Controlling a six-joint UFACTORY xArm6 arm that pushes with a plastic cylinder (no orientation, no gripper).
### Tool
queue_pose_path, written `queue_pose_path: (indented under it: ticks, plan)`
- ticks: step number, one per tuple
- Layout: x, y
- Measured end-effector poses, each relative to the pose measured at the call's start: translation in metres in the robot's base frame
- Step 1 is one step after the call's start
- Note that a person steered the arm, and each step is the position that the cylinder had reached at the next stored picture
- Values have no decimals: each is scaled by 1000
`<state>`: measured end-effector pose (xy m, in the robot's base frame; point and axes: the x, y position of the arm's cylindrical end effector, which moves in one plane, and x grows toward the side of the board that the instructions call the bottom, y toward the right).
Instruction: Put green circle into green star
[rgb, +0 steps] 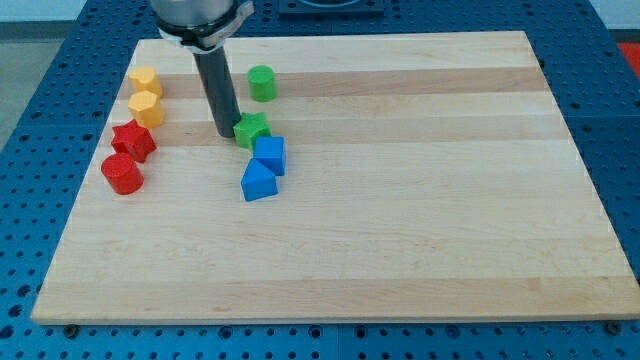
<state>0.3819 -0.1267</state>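
I have no jaws to open or shut and I hold nothing: my arm ends in a dark rod, and my tip (226, 134) rests on the bench (420, 230) in its top-left part. It stands just left of the green star (251, 129), touching or nearly touching it; I cannot tell which.

The green circle (262, 82) sits above the star, nearer the bench's top edge and a little to the right of my rod. It stands apart from the star, with bare wood between them.

Just below the star, toward the bottom edge, are two blue blocks. The blue cube (270, 154) sits against the star's lower right side, and a blue wedge (258, 182) lies just under that, touching it or very close.

Along the left edge are four more blocks. Two yellow blocks stand one above the other, the upper yellow block (145, 82) nearest the top-left corner and the lower yellow block (146, 108) right beneath it, the upper looking like a heart and the lower many-sided. Below them is the red star (133, 141), and just under that, slightly nearer the left edge, the red circle (122, 173). These four stand well apart from my tip, to its left.
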Motion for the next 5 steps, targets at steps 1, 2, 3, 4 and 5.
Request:
queue_pose_path:
  ticks: [1,2,3,4,5]
  plan:
    - [1,12]
    - [1,15]
    - [0,16]
    - [-9,6]
    - [-20,-12]
